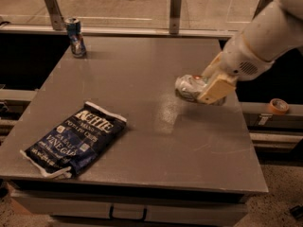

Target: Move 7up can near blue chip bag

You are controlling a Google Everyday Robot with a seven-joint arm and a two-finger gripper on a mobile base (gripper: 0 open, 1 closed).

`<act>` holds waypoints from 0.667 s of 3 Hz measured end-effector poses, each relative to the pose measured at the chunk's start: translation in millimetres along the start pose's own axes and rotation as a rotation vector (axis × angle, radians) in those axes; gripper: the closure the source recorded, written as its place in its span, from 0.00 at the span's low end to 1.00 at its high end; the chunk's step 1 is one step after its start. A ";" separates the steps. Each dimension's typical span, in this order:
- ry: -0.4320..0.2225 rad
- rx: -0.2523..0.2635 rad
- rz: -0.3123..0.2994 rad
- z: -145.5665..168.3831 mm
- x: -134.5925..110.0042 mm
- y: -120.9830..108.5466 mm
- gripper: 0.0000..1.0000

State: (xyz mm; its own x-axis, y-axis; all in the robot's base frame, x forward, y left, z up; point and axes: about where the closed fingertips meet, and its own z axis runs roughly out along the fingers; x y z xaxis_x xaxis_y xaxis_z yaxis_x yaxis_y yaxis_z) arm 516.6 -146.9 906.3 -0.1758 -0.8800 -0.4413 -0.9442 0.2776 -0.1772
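Note:
The 7up can (189,86), silver-white with green marks, lies on its side in my gripper (204,90) over the right half of the grey table (142,79). The gripper comes in from the upper right, and its tan fingers (215,86) are shut on the can's right end. The can seems to be just above the table top. The blue chip bag (73,141), dark navy with white Kettle lettering, lies flat at the front left of the table, well to the left of the can and nearer the front.
A blue can (75,37) stands upright at the table's back left corner. A roll of tape (277,106) sits on a ledge off the right edge. Metal posts (175,11) of a rail stand behind the table.

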 end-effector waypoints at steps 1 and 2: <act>-0.049 -0.081 -0.106 30.6 -40.9 32.3 1.00; -0.109 -0.151 -0.211 49.9 -83.1 65.4 1.00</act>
State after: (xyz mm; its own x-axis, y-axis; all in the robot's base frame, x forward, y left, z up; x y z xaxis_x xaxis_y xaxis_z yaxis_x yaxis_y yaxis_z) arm 483.4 -36.5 887.5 0.0518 -0.8634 -0.5019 -0.9891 0.0250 -0.1452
